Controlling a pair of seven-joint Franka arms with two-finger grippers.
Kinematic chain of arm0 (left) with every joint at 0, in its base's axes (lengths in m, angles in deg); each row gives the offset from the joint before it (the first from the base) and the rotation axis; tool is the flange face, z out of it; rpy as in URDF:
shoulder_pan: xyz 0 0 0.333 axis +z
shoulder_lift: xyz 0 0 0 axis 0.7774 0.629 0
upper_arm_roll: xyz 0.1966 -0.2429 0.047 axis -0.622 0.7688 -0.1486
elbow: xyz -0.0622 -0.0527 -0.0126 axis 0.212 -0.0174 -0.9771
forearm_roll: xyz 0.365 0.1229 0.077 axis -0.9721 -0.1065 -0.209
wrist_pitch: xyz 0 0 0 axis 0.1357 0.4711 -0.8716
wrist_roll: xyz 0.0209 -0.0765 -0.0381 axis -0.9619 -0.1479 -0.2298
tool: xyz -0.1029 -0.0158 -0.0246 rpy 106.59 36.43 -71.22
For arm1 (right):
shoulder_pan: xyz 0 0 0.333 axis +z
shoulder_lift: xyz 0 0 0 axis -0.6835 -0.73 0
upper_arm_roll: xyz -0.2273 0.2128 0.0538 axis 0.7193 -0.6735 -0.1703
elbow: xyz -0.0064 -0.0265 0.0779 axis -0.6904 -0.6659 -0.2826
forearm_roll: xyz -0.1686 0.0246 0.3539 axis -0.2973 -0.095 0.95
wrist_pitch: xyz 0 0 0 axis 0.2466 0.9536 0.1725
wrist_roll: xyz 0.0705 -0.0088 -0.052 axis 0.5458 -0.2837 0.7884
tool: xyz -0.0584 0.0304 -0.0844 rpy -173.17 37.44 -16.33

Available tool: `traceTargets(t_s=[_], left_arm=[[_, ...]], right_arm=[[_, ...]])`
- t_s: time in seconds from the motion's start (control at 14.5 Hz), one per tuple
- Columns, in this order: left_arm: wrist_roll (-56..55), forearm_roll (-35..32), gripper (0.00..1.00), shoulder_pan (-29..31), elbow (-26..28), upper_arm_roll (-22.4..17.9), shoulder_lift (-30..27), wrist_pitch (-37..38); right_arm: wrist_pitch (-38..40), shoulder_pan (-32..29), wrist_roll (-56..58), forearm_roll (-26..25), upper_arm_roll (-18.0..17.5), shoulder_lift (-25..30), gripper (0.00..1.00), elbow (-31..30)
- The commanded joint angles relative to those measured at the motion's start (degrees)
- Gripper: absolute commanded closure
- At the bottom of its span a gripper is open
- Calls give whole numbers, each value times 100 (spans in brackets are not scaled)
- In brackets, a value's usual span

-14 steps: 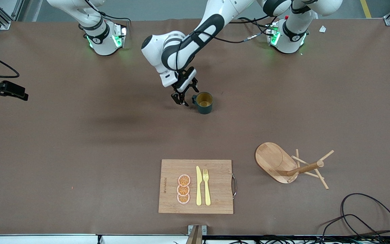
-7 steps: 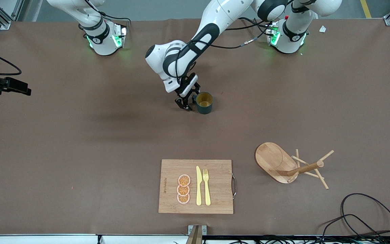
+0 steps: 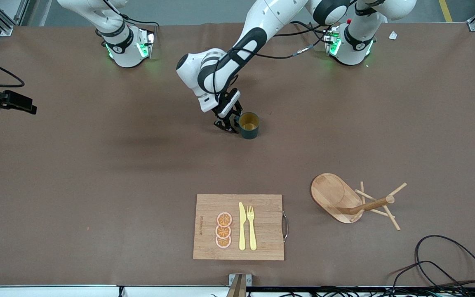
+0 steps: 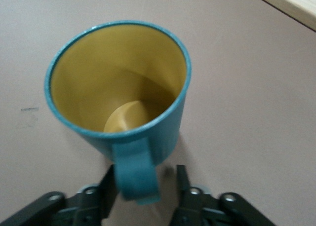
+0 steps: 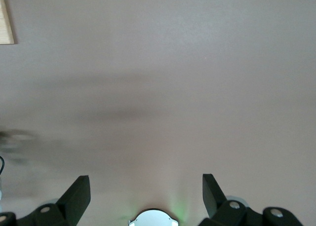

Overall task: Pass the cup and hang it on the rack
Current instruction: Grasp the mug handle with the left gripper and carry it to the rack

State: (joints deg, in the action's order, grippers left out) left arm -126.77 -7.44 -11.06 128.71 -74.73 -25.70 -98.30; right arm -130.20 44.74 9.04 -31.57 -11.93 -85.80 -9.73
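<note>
Brown bench (image 3: 97, 185); rack (image 3: 355, 200) tipped on its side toward the left arm's end, nearer the front camera than the cup. Cup (image 3: 249, 125) upright mid-bench, empty inside; likely light, rigid, smooth wall. Best hold: loop handle (image 4: 136, 174). Left claw (image 3: 230, 123) straddling that handle, one finger touching, not visibly clamped. Right claw (image 5: 145, 194) spread wide, waiting over bare bench.

A bamboo board (image 3: 238, 227) lay on the brown desk (image 3: 97, 173), near the front camera. On it sat three orange slices (image 3: 223, 230) in a row, then a yellow knife (image 3: 242, 226) and fork (image 3: 252, 227) side by side. Black cables (image 3: 447, 264) coiled at the desk's corner.
</note>
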Motion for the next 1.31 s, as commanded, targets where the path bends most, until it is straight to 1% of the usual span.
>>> traceTargets(t_s=[0.0,0.07,0.14,0.28,0.34,0.41,0.55,0.76,0.9,1.24], left_arm=[[-47,-116,92,-58,-98,-62,67,-67],[-12,-116,98,-58,-89,-62,67,-268],[23,-116,100,-41,-89,-62,49,-365],[294,-37,100,125,-124,-36,-187,-384],[426,68,100,370,-124,42,-362,-436],[532,304,100,660,-124,174,-512,-706],[1022,778,100,1109,-141,245,-793,-1129],[2129,1990,100,1794,-133,245,-1259,-1508],[2858,2885,99,2243,-133,245,-1593,-1553],[4730,5548,99,3385,-89,219,-2252,-1781]], right_arm=[[-288,-206,-35,75,-175,524,0,-648],[-324,-206,-26,67,-175,621,0,-763],[-316,-214,-26,58,-184,683,0,-808],[-281,-284,-26,49,-227,779,0,-860],[-289,-311,-26,58,-280,893,0,-965],[-315,-311,-26,49,-289,999,0,-1088],[-281,-303,-26,40,-289,1105,0,-1133],[-254,-302,-26,40,-289,1254,0,-1186],[-263,-294,-26,32,-289,1263,0,-1177],[-245,-302,-70,40,-298,1439,0,-1142]])
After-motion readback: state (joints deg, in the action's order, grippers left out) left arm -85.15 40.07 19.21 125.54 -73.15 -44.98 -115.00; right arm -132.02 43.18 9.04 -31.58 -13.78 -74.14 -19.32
